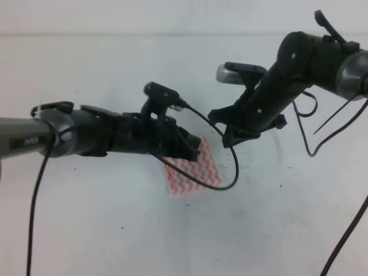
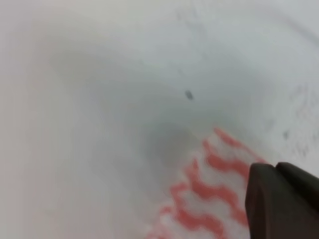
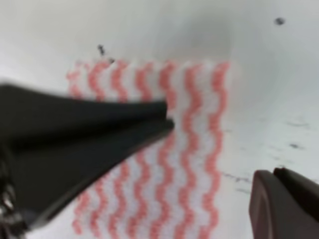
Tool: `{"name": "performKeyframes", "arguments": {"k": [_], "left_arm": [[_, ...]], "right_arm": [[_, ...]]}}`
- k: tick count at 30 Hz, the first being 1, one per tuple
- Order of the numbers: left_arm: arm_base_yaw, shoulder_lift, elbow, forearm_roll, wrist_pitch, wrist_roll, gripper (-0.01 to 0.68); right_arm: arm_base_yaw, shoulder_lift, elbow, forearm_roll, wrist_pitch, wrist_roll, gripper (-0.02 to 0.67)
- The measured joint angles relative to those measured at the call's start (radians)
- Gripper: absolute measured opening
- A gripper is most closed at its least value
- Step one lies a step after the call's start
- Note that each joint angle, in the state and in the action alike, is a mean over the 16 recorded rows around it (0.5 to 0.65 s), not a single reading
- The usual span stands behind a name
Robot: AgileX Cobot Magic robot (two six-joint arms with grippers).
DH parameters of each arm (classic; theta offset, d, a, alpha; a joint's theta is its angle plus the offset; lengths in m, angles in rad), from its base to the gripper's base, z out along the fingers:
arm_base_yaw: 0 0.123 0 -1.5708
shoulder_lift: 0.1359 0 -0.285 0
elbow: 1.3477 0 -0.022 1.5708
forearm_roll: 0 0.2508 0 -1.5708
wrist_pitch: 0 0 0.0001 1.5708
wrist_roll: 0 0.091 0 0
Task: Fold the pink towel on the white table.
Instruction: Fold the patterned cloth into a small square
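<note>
Left gripper (image 1: 192, 149), fingers nearly together, sits over the pink towel (image 1: 195, 172); right gripper (image 1: 230, 135), spread unclear, hovers just beside the towel on the white worktop (image 1: 103, 230), likely positioned for folding.

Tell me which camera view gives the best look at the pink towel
The right wrist view: the pink towel takes up much of the frame, stripes clear, though the left gripper covers part. The exterior high view shows it small, half hidden under that arm. The left wrist view catches only a blurred corner.

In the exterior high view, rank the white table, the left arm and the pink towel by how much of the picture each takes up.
1. The white table, filling nearly the whole view.
2. The left arm; it sits nearer the camera, so it looks larger than it really is.
3. The pink towel, partly hidden under the left arm.
</note>
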Motion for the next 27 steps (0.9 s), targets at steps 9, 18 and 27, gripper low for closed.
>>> {"name": "performKeyframes", "arguments": {"k": [9,18,27], "left_arm": [[-0.019,0.066,-0.011,0.010,0.048,-0.021,-0.004],[-0.036,0.105,-0.014,0.005,0.108,0.009,-0.005],[-0.055,0.105,-0.034,0.013,0.125,0.051,-0.005]], "right_arm": [[-0.040,0.001,0.000,0.017,-0.007,0.000,-0.018],[-0.049,0.001,0.000,0.024,-0.008,0.000,-0.018],[-0.049,0.001,0.000,0.025,-0.006,0.000,-0.018]]}}
